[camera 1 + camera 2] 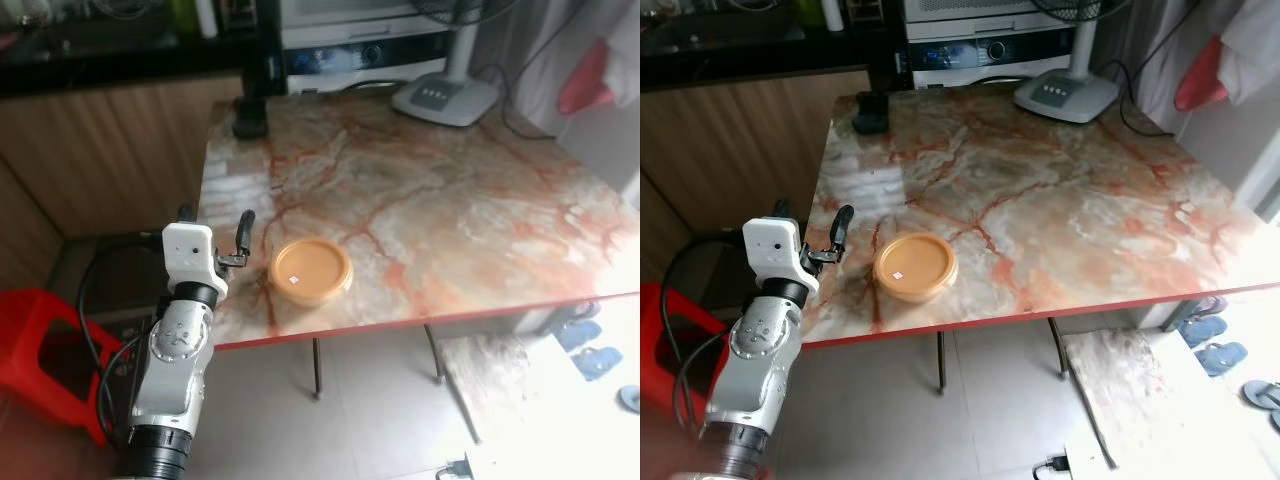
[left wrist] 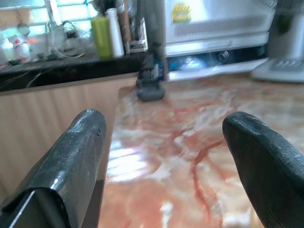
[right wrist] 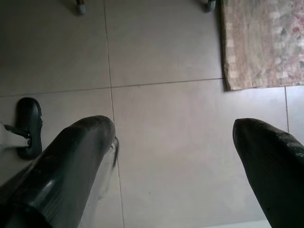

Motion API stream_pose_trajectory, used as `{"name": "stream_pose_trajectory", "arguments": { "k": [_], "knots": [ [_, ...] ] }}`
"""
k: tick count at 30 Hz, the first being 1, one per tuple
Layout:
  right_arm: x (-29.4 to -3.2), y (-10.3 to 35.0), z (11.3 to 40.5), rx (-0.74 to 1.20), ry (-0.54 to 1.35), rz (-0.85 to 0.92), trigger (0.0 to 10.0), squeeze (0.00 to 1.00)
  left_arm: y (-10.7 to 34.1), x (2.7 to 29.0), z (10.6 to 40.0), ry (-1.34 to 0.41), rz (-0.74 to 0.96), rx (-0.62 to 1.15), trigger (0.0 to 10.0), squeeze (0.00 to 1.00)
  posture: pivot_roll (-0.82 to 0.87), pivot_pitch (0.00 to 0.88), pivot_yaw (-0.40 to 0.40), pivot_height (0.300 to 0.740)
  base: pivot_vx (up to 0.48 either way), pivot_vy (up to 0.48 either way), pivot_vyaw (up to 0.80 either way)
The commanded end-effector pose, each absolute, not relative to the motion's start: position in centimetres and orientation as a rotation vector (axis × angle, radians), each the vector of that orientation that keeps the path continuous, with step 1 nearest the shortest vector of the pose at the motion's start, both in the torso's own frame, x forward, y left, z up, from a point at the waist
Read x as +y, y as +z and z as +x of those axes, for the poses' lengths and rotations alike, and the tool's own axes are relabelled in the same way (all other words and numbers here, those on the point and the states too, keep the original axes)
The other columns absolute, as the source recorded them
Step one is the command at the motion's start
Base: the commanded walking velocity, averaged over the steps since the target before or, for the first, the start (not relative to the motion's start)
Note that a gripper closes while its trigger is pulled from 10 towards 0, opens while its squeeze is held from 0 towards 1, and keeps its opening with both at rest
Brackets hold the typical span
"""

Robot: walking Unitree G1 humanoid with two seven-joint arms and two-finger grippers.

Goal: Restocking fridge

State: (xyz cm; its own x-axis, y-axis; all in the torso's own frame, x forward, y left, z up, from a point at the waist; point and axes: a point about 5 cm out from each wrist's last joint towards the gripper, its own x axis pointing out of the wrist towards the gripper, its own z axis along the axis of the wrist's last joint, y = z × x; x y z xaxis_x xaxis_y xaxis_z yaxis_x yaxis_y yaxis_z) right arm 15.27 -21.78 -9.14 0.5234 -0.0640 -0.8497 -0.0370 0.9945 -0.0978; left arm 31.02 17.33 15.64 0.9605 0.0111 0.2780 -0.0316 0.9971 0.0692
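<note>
A round orange lidded container (image 1: 310,270) sits near the front left edge of the marble table (image 1: 430,200). My left gripper (image 1: 215,222) is raised at the table's left edge, just left of the container and apart from it. It is open with nothing between its fingers. The left wrist view looks between the two black fingers (image 2: 78,142) across the marble top toward the back counter. My right gripper (image 3: 173,142) hangs open over the tiled floor.
A fan base (image 1: 445,97) and a small black object (image 1: 250,118) stand at the table's far edge, with a white appliance (image 1: 360,40) behind. A red stool (image 1: 40,360) is at my left. A patterned mat (image 1: 490,380) and sandals (image 1: 590,345) lie on the floor at right.
</note>
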Motion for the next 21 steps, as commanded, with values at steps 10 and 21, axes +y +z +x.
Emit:
{"name": "stream_pose_trajectory", "arguments": {
  "k": [10, 21],
  "knots": [
    [-22.2, -9.4, 14.4, 1.053, -0.022, -0.112, 10.0, 0.0, 15.5, 16.8, 31.1, 0.015, -0.029, -0.261, 10.0, 0.0, 0.04, 0.035, 0.025, 0.74, 0.0, 0.0, 0.0],
    [-22.3, -9.4, 14.3, 1.056, -0.017, -0.118, 10.0, 0.0, 14.0, 18.3, 32.2, 0.014, -0.265, -0.1, 10.0, 0.0, 0.04, 0.045, 0.023, 0.74, 0.0, 0.0, 0.0]
  ]
}}
